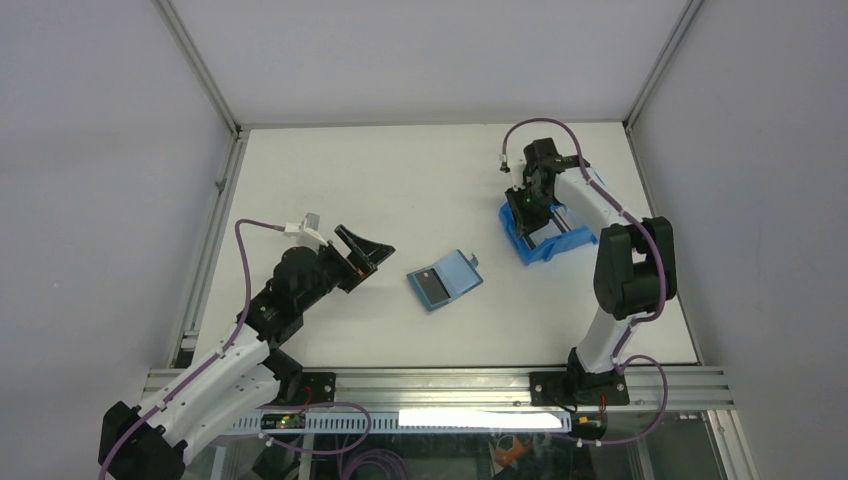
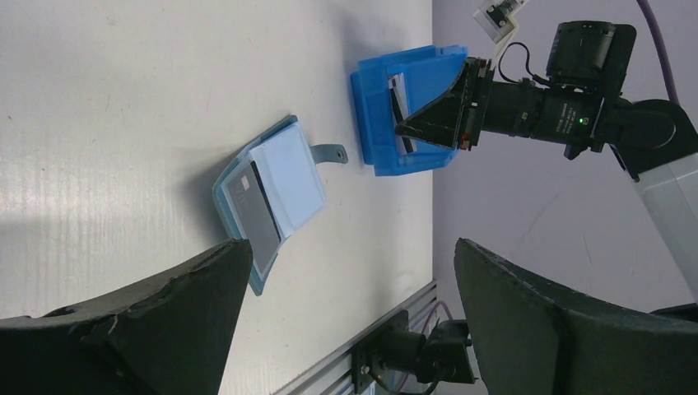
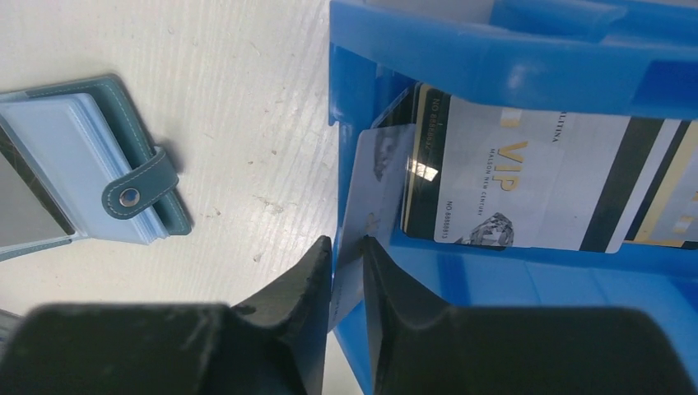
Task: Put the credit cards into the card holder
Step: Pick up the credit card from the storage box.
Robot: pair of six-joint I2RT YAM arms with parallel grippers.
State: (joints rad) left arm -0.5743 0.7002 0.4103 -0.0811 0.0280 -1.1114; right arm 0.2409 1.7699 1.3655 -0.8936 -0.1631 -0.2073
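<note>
The right gripper is clamped on one credit card by its edge at the blue bin's wall. It is probably light, stiff and slippery, so edge pinches suit. The card holder lies open left of the bin, with the left gripper spread wide beyond it

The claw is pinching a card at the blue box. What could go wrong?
The right gripper pinches the pale card only near one edge, so it may slip or twist. It sits against the wall of the blue bin and could snag. The card holder lies loose, the open left gripper off it, so it might slide during insertion.
</note>
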